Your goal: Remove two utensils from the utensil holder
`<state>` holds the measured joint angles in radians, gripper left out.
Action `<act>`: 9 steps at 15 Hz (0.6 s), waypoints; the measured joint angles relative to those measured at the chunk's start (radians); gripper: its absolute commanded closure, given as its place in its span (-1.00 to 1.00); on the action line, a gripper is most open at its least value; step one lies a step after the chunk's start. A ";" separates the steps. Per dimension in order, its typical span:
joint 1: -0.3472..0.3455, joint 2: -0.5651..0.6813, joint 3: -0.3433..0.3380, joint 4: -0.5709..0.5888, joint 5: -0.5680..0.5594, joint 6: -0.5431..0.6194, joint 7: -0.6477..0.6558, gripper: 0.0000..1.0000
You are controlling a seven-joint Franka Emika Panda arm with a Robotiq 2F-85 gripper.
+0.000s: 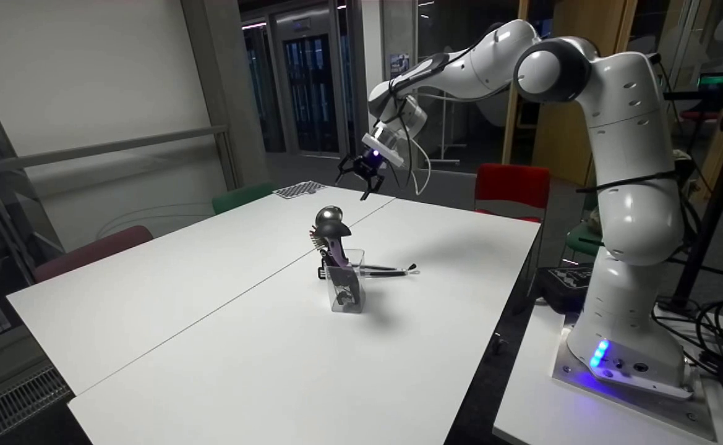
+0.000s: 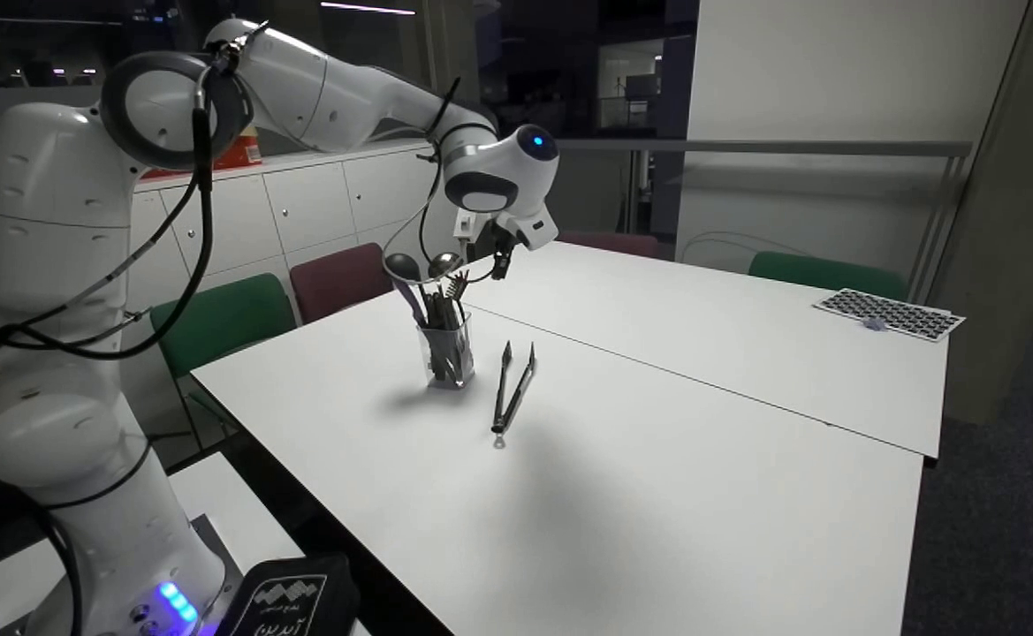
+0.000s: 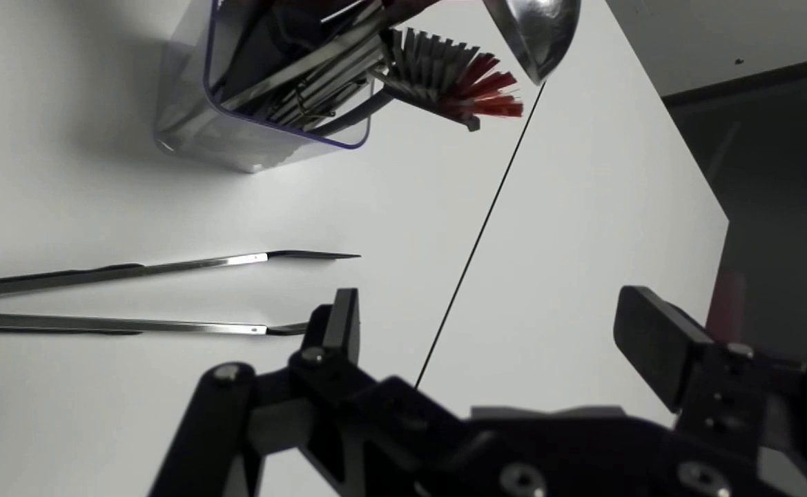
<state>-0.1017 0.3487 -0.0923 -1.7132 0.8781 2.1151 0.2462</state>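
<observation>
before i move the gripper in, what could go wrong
The utensils stand packed together in the clear utensil holder, so pulling one could drag out others or tip the holder. The brush sticks out beyond the holder, so the open gripper might knock it on the way in. The tongs lie beside the holder, where a low approach may hit them.

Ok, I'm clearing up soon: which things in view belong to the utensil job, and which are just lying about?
Part of the job:
utensil holder
brush, silvery ladle and dark ladle in it
gripper, open
tongs on the table, perhaps one already removed

Not part of it:
patterned board on the table
black box with white markings
red chair
</observation>
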 measured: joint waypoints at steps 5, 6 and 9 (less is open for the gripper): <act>0.008 -0.005 0.032 0.004 0.009 0.022 -0.078 -1.00; 0.008 -0.003 0.039 0.004 0.014 0.022 -0.102 -1.00; 0.008 0.004 0.058 0.004 0.019 0.022 -0.229 -1.00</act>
<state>-0.0937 0.3523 -0.0347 -1.7092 0.8971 2.1368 0.0174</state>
